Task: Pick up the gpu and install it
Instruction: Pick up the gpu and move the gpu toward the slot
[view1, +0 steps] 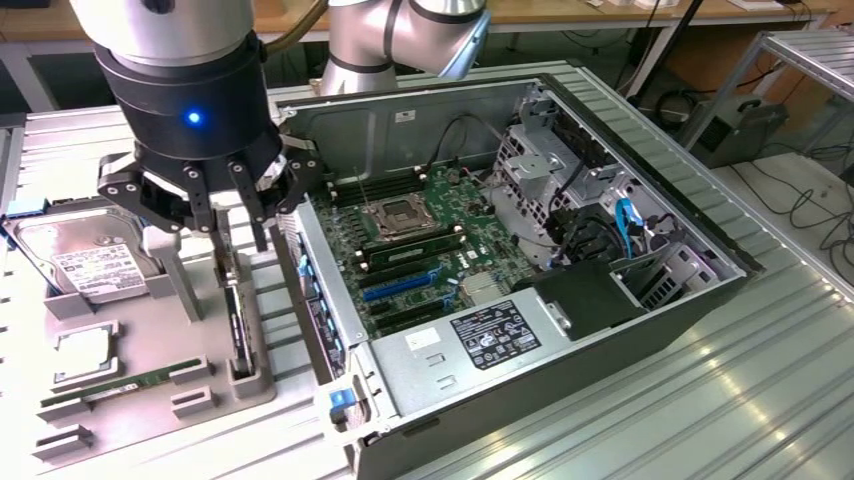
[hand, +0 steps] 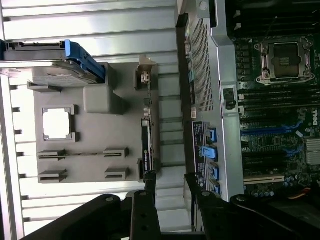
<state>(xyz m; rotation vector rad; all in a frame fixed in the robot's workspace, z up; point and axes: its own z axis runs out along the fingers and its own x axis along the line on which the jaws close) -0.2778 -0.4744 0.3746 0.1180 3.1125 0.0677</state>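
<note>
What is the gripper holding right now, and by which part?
Nothing. The gripper hangs open just above the gpu, which stands on edge in its slot on the grey tray.

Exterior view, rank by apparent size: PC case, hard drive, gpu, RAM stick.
1. PC case, by far the largest.
2. hard drive, broad face showing.
3. gpu and RAM stick: both show as thin edge-on strips of similar length, too alike to rank.
</note>
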